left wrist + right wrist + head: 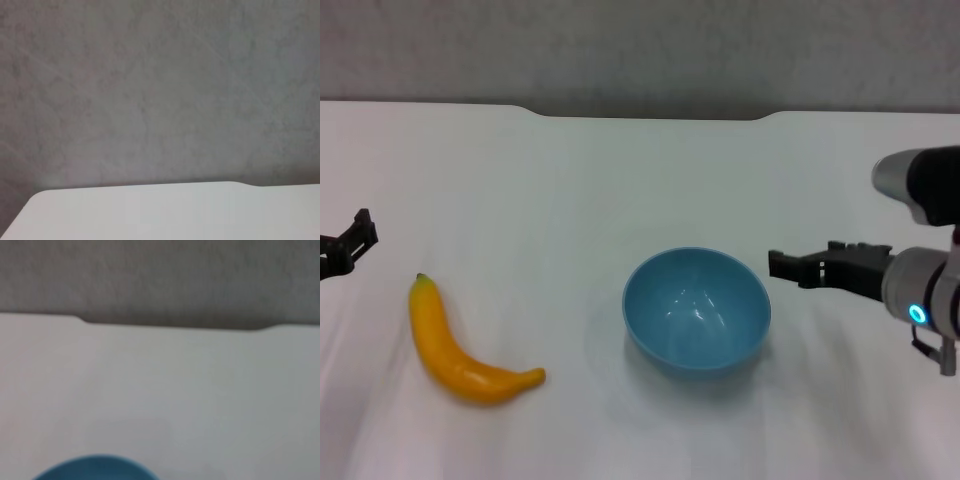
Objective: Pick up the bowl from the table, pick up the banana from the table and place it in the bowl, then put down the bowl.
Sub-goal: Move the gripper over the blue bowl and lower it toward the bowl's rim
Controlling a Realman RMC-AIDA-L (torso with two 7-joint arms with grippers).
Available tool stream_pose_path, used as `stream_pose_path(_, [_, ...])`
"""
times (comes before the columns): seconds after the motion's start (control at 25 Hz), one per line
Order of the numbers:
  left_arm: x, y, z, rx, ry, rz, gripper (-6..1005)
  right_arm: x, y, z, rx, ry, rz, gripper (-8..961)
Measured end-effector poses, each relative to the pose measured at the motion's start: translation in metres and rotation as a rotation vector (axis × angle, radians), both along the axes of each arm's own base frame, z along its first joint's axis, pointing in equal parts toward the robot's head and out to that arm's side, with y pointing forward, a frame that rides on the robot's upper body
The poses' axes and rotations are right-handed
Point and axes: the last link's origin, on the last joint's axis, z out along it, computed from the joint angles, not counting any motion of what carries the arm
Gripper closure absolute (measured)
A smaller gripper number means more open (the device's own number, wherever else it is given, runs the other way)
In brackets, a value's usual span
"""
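A light-blue bowl [696, 310] stands upright and empty on the white table [570, 180], a little right of the middle. A yellow-orange banana [460, 350] with a dark stem tip lies on the table to the bowl's left, apart from it. My right gripper [782, 267] hovers just right of the bowl's rim, pointing at it and not touching. The bowl's rim shows at the edge of the right wrist view [95, 467]. My left gripper [360, 235] is at the far left edge, above and left of the banana, holding nothing.
The table's notched far edge [650, 115] meets a grey wall [640, 50]. The left wrist view shows only the wall [160, 90] and a table corner [150, 215]. Bare tabletop lies around the bowl and banana.
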Motion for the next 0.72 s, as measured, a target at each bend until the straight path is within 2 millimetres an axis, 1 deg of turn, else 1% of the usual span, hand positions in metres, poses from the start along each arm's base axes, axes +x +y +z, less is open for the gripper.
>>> stream_pose_path(0.12, [0.000,0.001,0.000,-0.002,0.005,-0.002,108,0.001,0.002,-0.009,-0.019,0.016,-0.030,115])
stream_pose_path(0.32, [0.000,0.002,-0.002,-0.008,0.014,-0.004,109,0.000,0.004,-0.018,-0.049,0.027,-0.044,115])
stream_pose_path(0.52, [0.001,0.004,-0.005,-0.017,0.015,-0.006,109,0.007,0.005,-0.029,-0.071,0.039,-0.066,116])
stream_pose_path(0.6, [0.001,0.004,-0.006,-0.020,0.015,-0.006,109,0.008,0.005,-0.030,-0.074,0.041,-0.068,116])
stream_pose_path(0.72, [0.000,0.004,-0.007,-0.022,0.015,-0.005,109,0.014,0.005,-0.033,-0.081,0.034,-0.083,116])
